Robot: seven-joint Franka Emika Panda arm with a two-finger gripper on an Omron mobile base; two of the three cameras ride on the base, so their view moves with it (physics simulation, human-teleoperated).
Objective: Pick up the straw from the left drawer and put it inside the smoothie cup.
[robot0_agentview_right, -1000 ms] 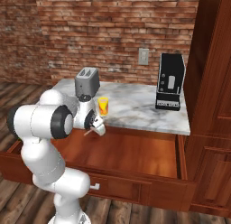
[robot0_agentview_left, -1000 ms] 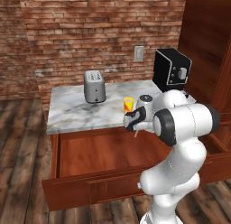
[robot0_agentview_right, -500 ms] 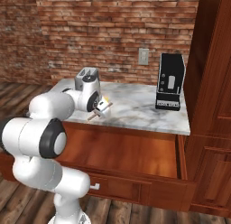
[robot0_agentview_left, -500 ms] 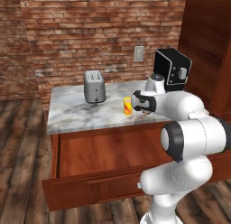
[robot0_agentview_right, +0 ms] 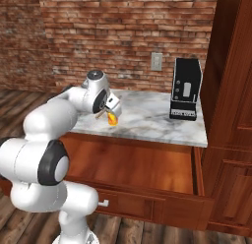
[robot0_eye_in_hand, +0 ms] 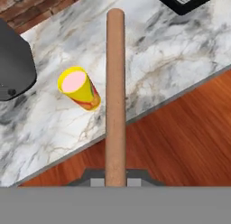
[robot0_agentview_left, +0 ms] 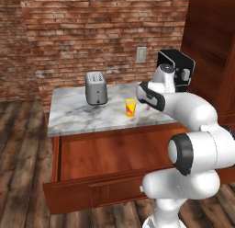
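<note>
The straw (robot0_eye_in_hand: 115, 92), a tan stick, rises straight up the hand view from between the fingertips of my gripper (robot0_eye_in_hand: 115, 180), which is shut on its lower end. The yellow smoothie cup (robot0_eye_in_hand: 80, 89) stands upright on the marble counter just left of the straw, mouth showing. From the base, my gripper (robot0_agentview_left: 148, 106) hangs over the counter's front part right beside the cup (robot0_agentview_left: 131, 107); from the other side the gripper (robot0_agentview_right: 106, 111) partly covers the cup (robot0_agentview_right: 112, 119). The left drawer (robot0_agentview_left: 105, 153) stands pulled open below the counter, its floor (robot0_agentview_right: 147, 164) bare.
A grey toaster (robot0_agentview_left: 96, 88) stands at the counter's back left, a black coffee machine (robot0_agentview_right: 186, 89) at its back right. A tall wooden cabinet (robot0_agentview_right: 231, 90) rises on the right. The counter's front edge (robot0_eye_in_hand: 149, 111) lies below the straw.
The arm has swung up from over the open drawer to over the counter, carrying the straw to beside the yellow cup.
</note>
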